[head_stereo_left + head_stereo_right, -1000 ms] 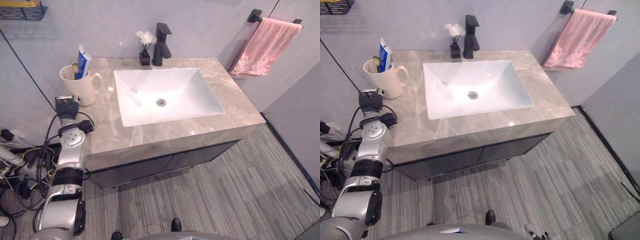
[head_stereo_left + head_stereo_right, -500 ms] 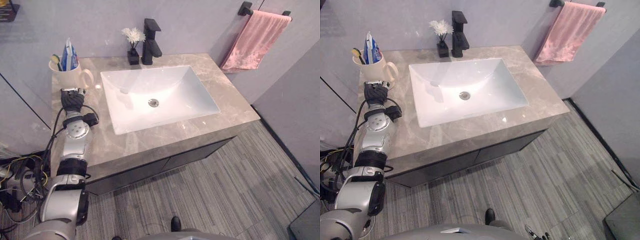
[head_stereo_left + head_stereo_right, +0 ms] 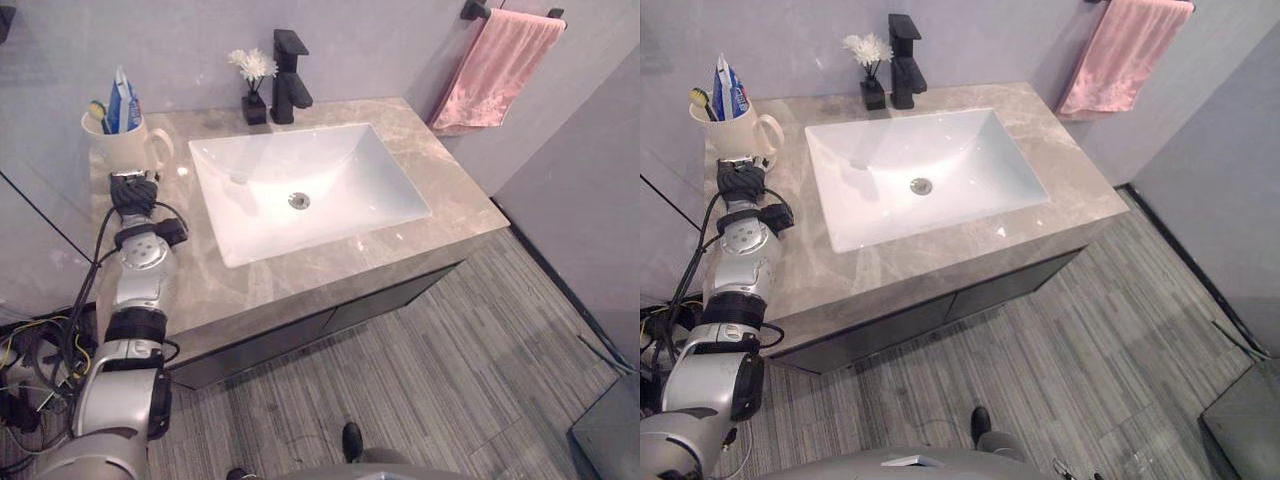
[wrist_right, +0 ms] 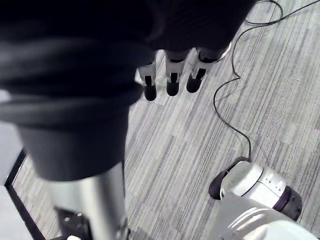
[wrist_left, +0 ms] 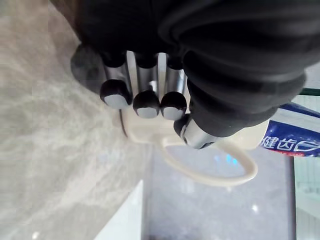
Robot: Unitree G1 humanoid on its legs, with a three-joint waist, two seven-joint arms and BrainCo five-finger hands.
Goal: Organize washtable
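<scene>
- At the far left back corner of the washtable top (image 3: 250,285) stands a cream mug (image 3: 125,150), upright, its handle turned toward the basin
- In the mug, a blue and white toothpaste tube (image 3: 122,95) stands on end, and a toothbrush (image 3: 97,110) with a yellowish head leans just beside it
- My left hand (image 3: 133,192) lies over the counter just in front of the mug, wrist toward the front edge
- In my left wrist view my fingers (image 5: 146,102) are curled in and pressed side by side, their dark tips up against the lower wall of the mug
- My thumb (image 5: 192,132) sits apart from them at the root of the handle; nothing is curled round or pinched
- The white rectangular basin (image 3: 330,190) is sunk into the middle of the top
- Behind the basin's back rim a small black vase (image 3: 254,108) holds a white flower (image 3: 252,65)
- A black faucet (image 3: 288,75) stands just beside the vase on its right
- A pink towel (image 3: 495,65) hangs from a black rail (image 3: 475,10) on the wall past the right end of the top
- My right hand (image 4: 170,75) hangs well away from the washtable, above the grey striped floor (image 4: 200,140)
- Its fingers point down loose and a little apart, holding nothing
</scene>
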